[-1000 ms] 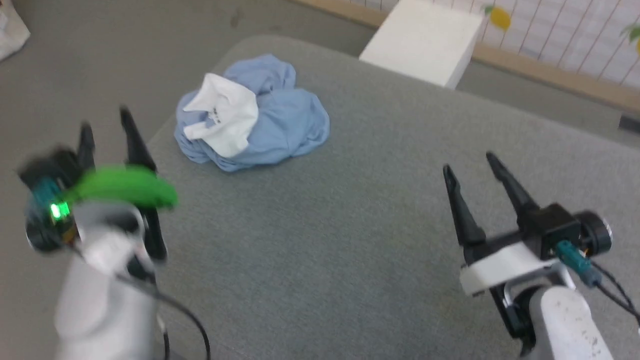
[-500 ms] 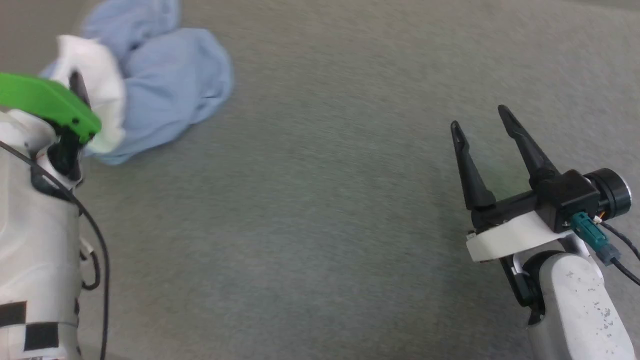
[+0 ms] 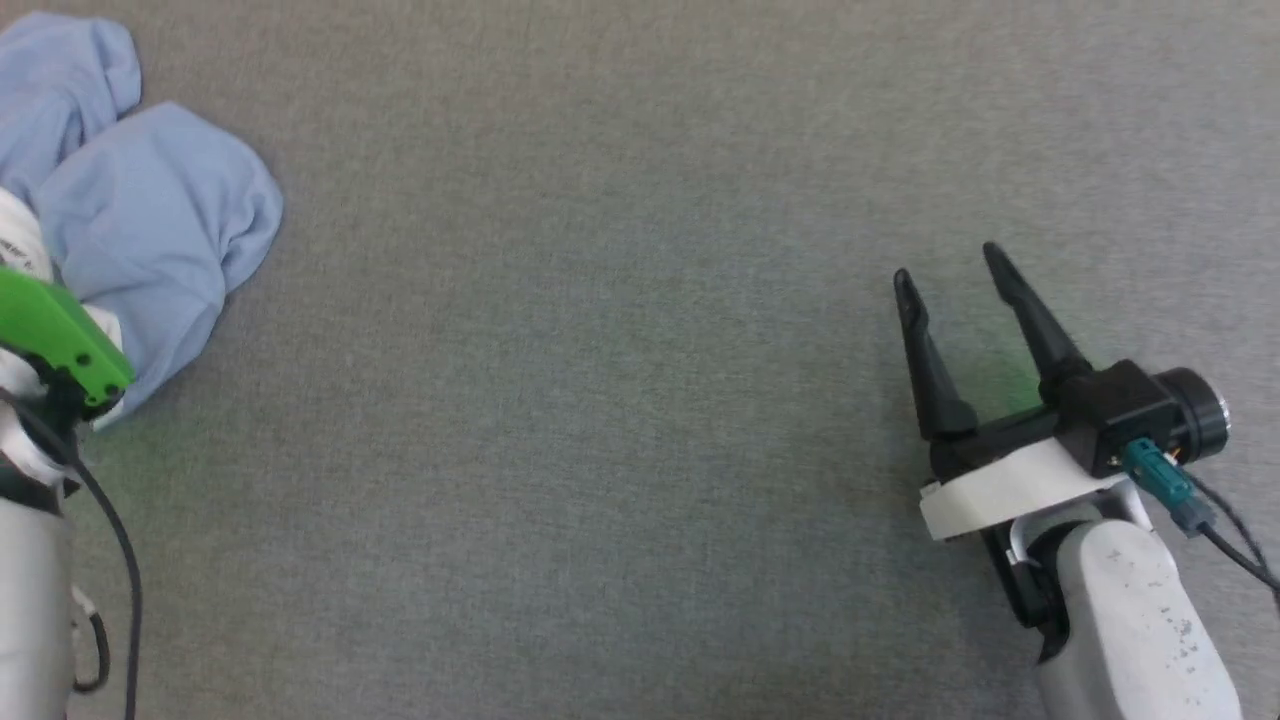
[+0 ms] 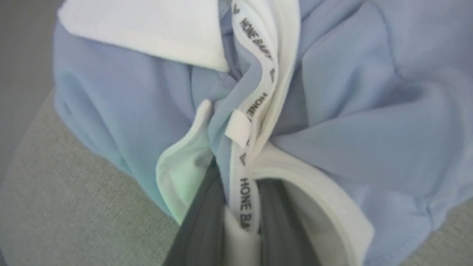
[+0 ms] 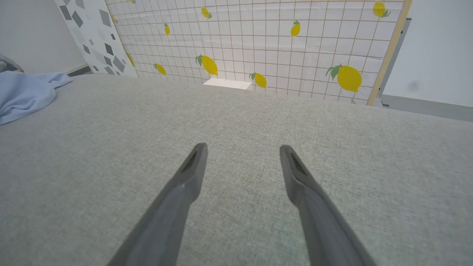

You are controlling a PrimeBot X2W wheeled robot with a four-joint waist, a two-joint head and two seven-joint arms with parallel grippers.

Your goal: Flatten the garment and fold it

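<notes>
The garment (image 3: pixel 150 230), a crumpled light blue shirt, lies at the far left of the grey cushion, with blue folds (image 4: pixel 351 129) and a white collar (image 4: pixel 147 33). My left gripper (image 4: pixel 242 184) is shut on the garment's white printed neck band (image 4: pixel 255 103), which runs up between the two dark fingers. In the head view only that arm's green cover (image 3: pixel 60 340) shows at the garment's near edge. My right gripper (image 3: pixel 948 268) stands open above bare cushion, far to the right of the garment (image 5: pixel 22 92); nothing is between its fingers (image 5: pixel 192 173).
The wide grey fabric cushion (image 3: pixel 600 400) stretches between the two arms. Beyond its far edge stand a lemon-print grid wall (image 5: pixel 258 44) and a low white box (image 5: pixel 227 84).
The head camera has swung, so the garment now sits at the picture's left edge. My left gripper went from open beside the garment to shut on its white neck band. The right gripper stays open.
</notes>
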